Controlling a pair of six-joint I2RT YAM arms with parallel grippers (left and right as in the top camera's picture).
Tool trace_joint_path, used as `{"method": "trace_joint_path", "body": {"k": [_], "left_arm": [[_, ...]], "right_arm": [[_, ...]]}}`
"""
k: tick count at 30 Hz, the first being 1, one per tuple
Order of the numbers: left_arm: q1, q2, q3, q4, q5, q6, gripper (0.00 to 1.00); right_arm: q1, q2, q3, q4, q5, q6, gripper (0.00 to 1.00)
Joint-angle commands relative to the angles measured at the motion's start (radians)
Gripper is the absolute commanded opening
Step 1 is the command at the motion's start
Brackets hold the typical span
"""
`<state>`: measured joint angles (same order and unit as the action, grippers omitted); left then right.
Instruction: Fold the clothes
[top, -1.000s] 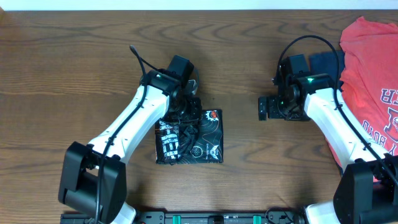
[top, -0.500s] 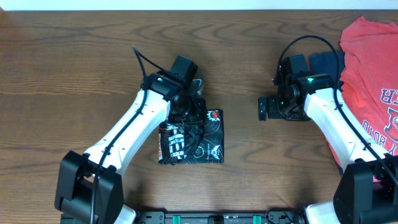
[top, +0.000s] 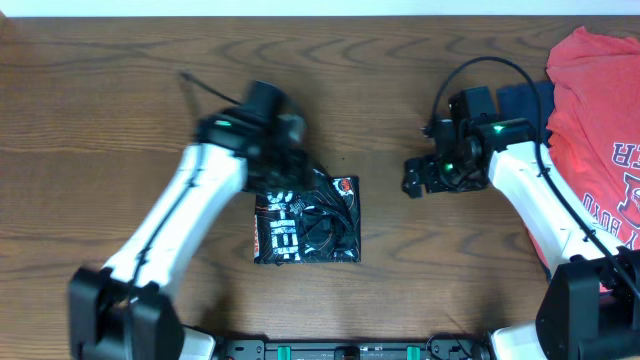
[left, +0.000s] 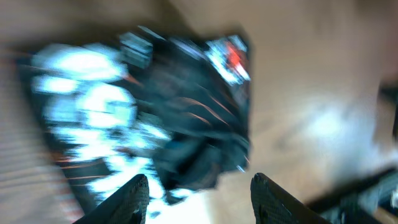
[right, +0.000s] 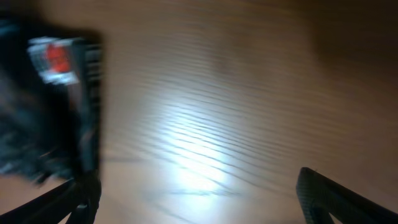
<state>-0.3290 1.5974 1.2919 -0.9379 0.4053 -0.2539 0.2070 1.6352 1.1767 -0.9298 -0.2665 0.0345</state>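
The left gripper is released. In its own wrist view, two dark fingertips stand well apart at the bottom edge, with wood and the shirt's edge between them. Just past them lies the black shirt, badly smeared by blur, with white lettering on one side and a small red logo at the far corner. From overhead the gap between those fingers can't be made out; the gripper is only a blur above the shirt's upper left corner.

The right gripper is likewise released. Its fingers sit in the two bottom corners of its wrist view, with bare wood between them and the shirt's logo edge at the far left. Overhead, it hangs to the right of the shirt, about level with its top edge and clear of it.

Only the overhead view shows the shirt whole, a compact folded rectangle on the wooden table. Far to the shirt's right lies a red garment, and a dark blue cloth touches that garment's near side.
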Motion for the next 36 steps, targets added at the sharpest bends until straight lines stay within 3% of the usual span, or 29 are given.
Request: {"method": "trace_joint_path", "body": {"k": [1, 7, 16, 24, 32, 36], "left_arm": [[0.150, -0.051, 0.030, 0.004, -0.078, -0.003, 0.54], [0.277, 0.010, 0.002, 0.034, -0.077, -0.040, 0.57], [0.248, 0.140, -0.074, 0.039, -0.078, -0.039, 0.57], [0.243, 0.223, -0.132, 0.104, -0.077, -0.039, 0.58], [0.224, 0.249, -0.209, 0.207, -0.078, -0.039, 0.59], [0.220, 0.249, -0.261, 0.262, -0.078, -0.039, 0.59]], "right_arm": [[0.069, 0.002, -0.005, 0.041, -0.172, -0.119, 0.96], [0.256, 0.014, -0.005, 0.200, -0.098, -0.111, 0.96], [0.455, 0.143, -0.005, 0.431, 0.076, 0.014, 0.94], [0.497, 0.260, -0.004, 0.504, 0.180, 0.092, 0.87], [0.480, 0.278, -0.004, 0.428, 0.491, 0.360, 0.87], [0.457, 0.278, -0.004, 0.383, 0.514, 0.440, 0.87]]}}
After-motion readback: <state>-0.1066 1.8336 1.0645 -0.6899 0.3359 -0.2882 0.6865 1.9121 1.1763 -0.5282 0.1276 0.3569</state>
